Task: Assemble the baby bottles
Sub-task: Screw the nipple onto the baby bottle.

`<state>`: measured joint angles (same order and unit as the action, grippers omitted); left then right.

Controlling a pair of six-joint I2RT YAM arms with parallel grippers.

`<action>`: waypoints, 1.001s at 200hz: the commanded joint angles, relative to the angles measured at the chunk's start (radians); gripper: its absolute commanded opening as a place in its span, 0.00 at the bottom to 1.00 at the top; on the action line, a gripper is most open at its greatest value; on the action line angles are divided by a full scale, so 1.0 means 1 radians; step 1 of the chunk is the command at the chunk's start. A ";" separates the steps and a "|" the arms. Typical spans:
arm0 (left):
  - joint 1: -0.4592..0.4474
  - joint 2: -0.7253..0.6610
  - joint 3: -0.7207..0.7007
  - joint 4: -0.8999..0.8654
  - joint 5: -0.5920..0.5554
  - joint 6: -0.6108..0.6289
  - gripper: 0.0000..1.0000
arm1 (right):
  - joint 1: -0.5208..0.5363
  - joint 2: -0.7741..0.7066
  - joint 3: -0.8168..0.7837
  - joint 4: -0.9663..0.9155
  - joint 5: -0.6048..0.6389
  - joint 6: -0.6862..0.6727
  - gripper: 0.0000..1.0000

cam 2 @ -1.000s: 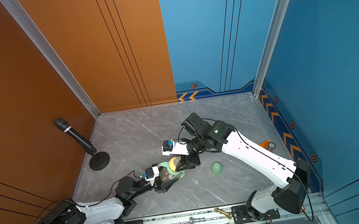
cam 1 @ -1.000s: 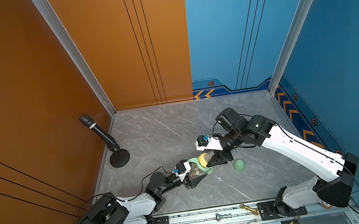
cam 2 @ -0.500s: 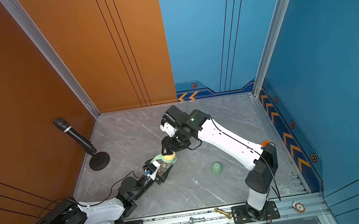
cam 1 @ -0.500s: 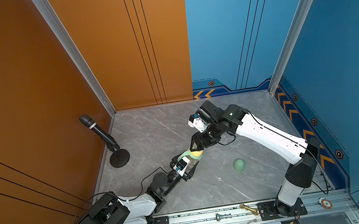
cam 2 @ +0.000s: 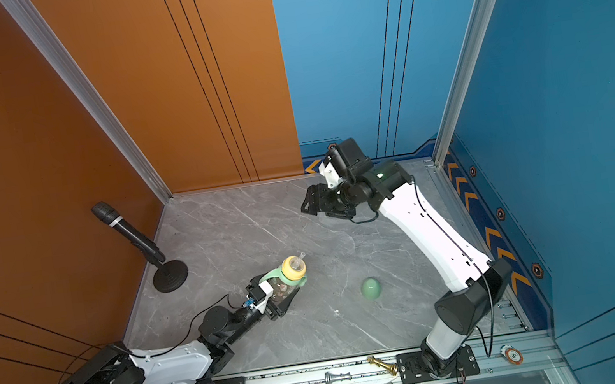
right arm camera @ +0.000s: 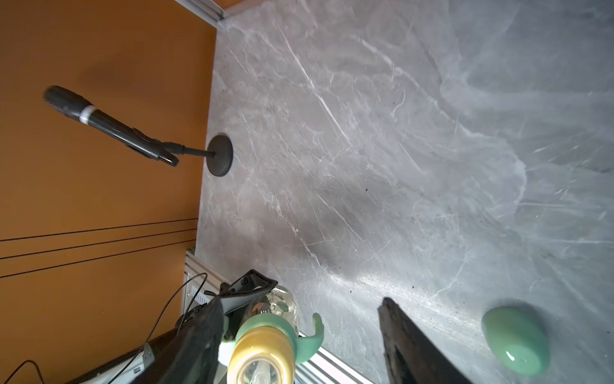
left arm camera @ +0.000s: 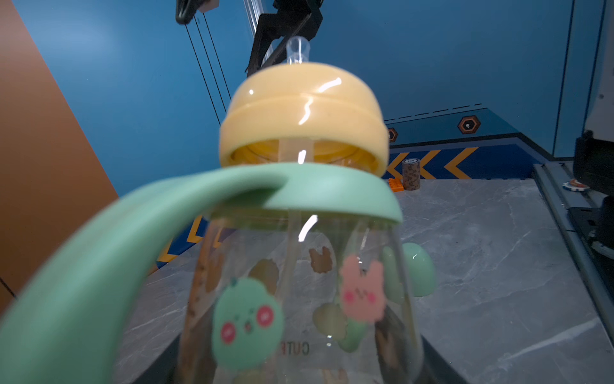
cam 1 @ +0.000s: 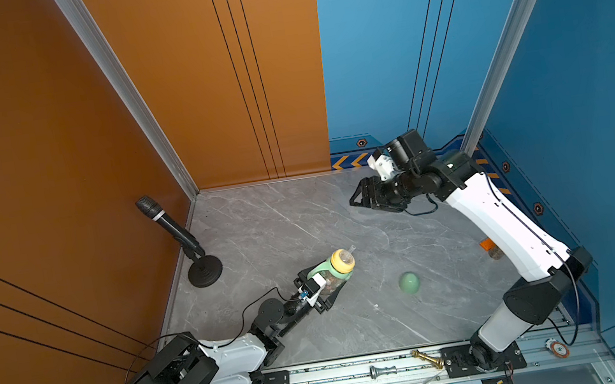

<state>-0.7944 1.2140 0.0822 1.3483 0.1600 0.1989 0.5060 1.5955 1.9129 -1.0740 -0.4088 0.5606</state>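
Left wrist view shows the bottle (left arm camera: 299, 299) roughly upright, its long axis leaning a little, with the collar (left arm camera: 304, 113) uppermost and the clear straw (left arm camera: 297, 50) poking out of the top. In both top views the top end tips toward the back wall, away from the left arm's base. The left tool (cam 1: 321, 287) is clamped on the lower body and holds the bottle above the surface (cam 1: 262, 228). The right tool (cam 1: 358, 198) hangs near the back wall, well apart, its fingers spread wide and empty. The bottle is clear with printed animal figures. A mint-green ring (left arm camera: 315, 192) with handles sits under the pale yellow collar. The dome cap (cam 1: 409, 282) lies alone on the surface.
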 commanded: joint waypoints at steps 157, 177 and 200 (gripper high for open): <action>0.108 0.003 0.070 0.057 0.429 -0.268 0.07 | 0.253 -0.014 -0.092 -0.225 -0.224 -1.607 0.92; 0.107 0.011 0.071 0.060 0.428 -0.266 0.07 | 0.272 0.021 -0.081 -0.222 -0.214 -1.590 0.90; 0.107 0.007 0.068 0.059 0.425 -0.266 0.07 | 0.282 0.038 -0.083 -0.221 -0.213 -1.581 0.88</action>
<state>-0.6937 1.2213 0.1242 1.3659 0.5602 -0.0544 0.7746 1.6188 1.8317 -1.2499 -0.6395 -1.0172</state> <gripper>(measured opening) 0.712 0.894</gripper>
